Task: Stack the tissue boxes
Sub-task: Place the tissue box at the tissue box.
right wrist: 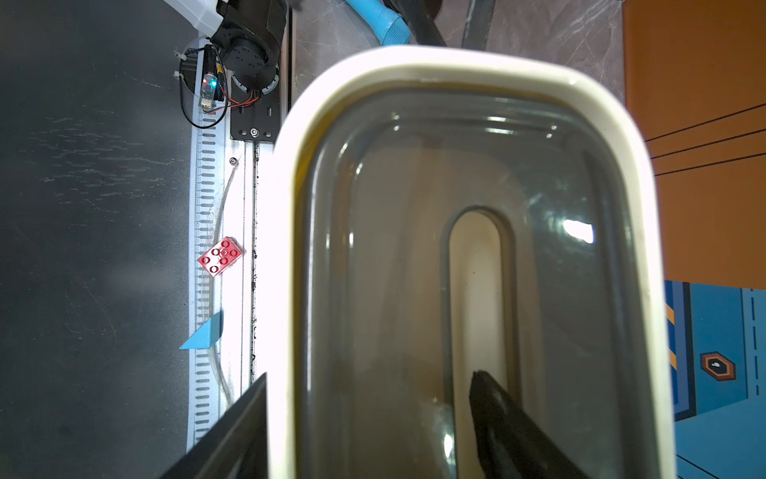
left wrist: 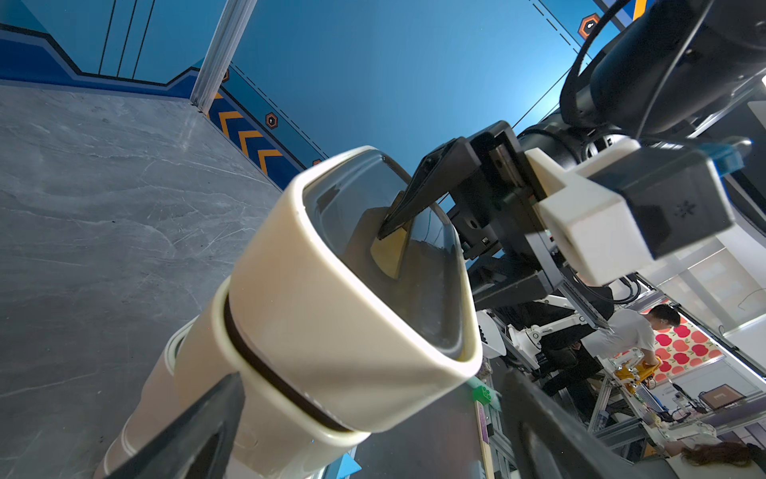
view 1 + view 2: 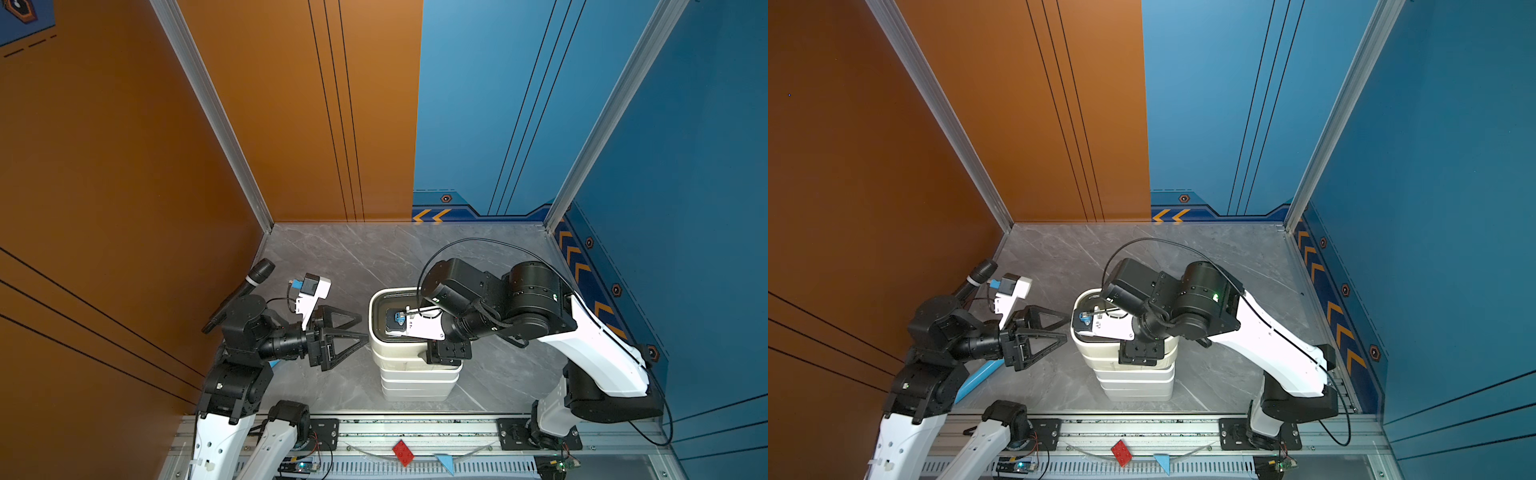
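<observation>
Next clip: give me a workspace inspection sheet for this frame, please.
Surface: grey marbled tabletop.
Job's things: tissue boxes in one column; cream box with dark lid on top.
Clutter: red brick and blue triangle on front rail; blue tube under left arm.
Grippers: left gripper open beside the stack; right gripper jaws open, straddling the cream box's wall, one in the slot.
Cables: black cable arcs over right arm.
Surroundings: orange wall, blue wall.
</observation>
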Action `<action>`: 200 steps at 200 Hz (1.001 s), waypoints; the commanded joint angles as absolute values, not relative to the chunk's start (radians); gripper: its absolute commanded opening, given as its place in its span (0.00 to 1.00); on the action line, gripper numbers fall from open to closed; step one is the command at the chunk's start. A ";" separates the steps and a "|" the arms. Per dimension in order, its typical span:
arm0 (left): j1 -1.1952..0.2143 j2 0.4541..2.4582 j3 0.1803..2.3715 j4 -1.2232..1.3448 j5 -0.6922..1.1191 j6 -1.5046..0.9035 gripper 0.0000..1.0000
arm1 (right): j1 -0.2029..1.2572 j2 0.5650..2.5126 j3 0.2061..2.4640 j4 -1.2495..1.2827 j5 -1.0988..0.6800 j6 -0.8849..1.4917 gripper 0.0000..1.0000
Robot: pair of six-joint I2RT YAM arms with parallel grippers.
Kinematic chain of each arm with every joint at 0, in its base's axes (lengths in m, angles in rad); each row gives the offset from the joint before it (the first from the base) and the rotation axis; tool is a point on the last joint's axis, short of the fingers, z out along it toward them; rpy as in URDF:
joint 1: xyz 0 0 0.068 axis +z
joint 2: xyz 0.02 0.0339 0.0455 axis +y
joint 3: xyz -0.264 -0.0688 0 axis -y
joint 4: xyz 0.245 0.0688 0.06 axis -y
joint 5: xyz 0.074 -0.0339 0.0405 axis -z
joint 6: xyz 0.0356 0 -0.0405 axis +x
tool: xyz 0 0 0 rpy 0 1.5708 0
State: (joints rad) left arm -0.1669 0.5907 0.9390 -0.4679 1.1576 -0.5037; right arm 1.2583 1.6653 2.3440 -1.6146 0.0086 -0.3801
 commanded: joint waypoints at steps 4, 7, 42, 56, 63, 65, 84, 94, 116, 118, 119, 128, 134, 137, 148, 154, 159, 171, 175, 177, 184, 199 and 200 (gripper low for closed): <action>-0.172 0.598 0.968 -0.477 1.190 -0.469 0.98 | 1.265 1.663 2.364 -1.761 0.034 -0.368 0.76; -0.171 0.599 0.968 -0.477 1.190 -0.469 0.98 | 1.264 1.663 2.365 -1.760 0.034 -0.368 0.76; -0.172 0.601 0.973 -0.477 1.196 -0.467 0.98 | 1.266 1.662 2.368 -1.759 0.037 -0.368 0.77; -0.172 0.603 0.973 -0.477 1.200 -0.466 0.98 | 1.266 1.662 2.368 -1.759 0.037 -0.368 0.79; -0.172 0.604 0.973 -0.477 1.200 -0.466 0.98 | 1.266 1.662 2.370 -1.758 0.037 -0.368 0.88; -0.171 0.603 0.975 -0.477 1.200 -0.466 0.98 | 1.268 1.662 2.370 -1.758 0.038 -0.368 0.89; -0.172 0.605 0.978 -0.477 1.203 -0.466 0.98 | 1.269 1.662 2.380 -1.757 0.033 -0.371 0.92; -0.171 0.607 0.984 -0.477 1.204 -0.466 0.98 | 1.272 1.664 2.387 -1.757 0.035 -0.371 0.92; -0.171 0.611 0.993 -0.477 1.208 -0.465 0.98 | 1.275 1.660 2.390 -1.757 0.039 -0.371 0.92; -0.170 0.612 0.993 -0.477 1.209 -0.465 0.98 | 1.275 1.660 2.390 -1.756 0.038 -0.370 0.92; -0.170 0.612 0.993 -0.478 1.209 -0.465 0.98 | 1.275 1.661 2.389 -1.756 0.038 -0.371 0.92; -0.170 0.614 0.998 -0.479 1.209 -0.466 0.98 | 1.274 1.658 2.394 -1.754 0.037 -0.371 0.92; -0.170 0.615 0.999 -0.479 1.210 -0.465 0.98 | 1.275 1.658 2.398 -1.753 0.036 -0.370 0.92; -0.170 0.617 1.001 -0.480 1.210 -0.465 0.98 | 1.276 1.657 2.400 -1.752 0.035 -0.370 0.92; -0.170 0.617 1.006 -0.480 1.210 -0.465 0.98 | 1.281 1.656 2.411 -1.749 0.032 -0.370 0.92; -0.170 0.619 1.008 -0.480 1.212 -0.465 0.98 | 1.282 1.655 2.418 -1.747 0.032 -0.370 0.92; -0.170 0.619 1.012 -0.481 1.212 -0.465 0.98 | 1.285 1.654 2.424 -1.746 0.033 -0.370 0.92; -0.170 0.624 1.020 -0.482 1.212 -0.465 0.98 | 1.294 1.651 2.433 -1.743 0.041 -0.370 0.92; -0.170 0.626 1.023 -0.483 1.212 -0.465 0.98 | 1.297 1.650 2.434 -1.743 0.046 -0.370 0.92; -0.170 0.626 1.023 -0.483 1.212 -0.465 0.98 | 1.299 1.650 2.435 -1.743 0.050 -0.371 0.92; -0.170 0.629 1.023 -0.483 1.214 -0.465 0.98 | 1.304 1.646 2.439 -1.741 0.058 -0.371 0.92; -0.170 0.636 1.058 -0.486 1.216 -0.462 0.98 | 1.314 1.640 2.446 -1.732 0.075 -0.373 0.92; -0.170 0.636 1.060 -0.487 1.217 -0.461 0.98 | 1.314 1.640 2.446 -1.731 0.077 -0.374 0.92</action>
State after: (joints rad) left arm -0.1669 0.6250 0.9955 -0.4774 1.1839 -0.4854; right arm 1.2980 1.6634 2.4203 -1.6146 0.0330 -0.3767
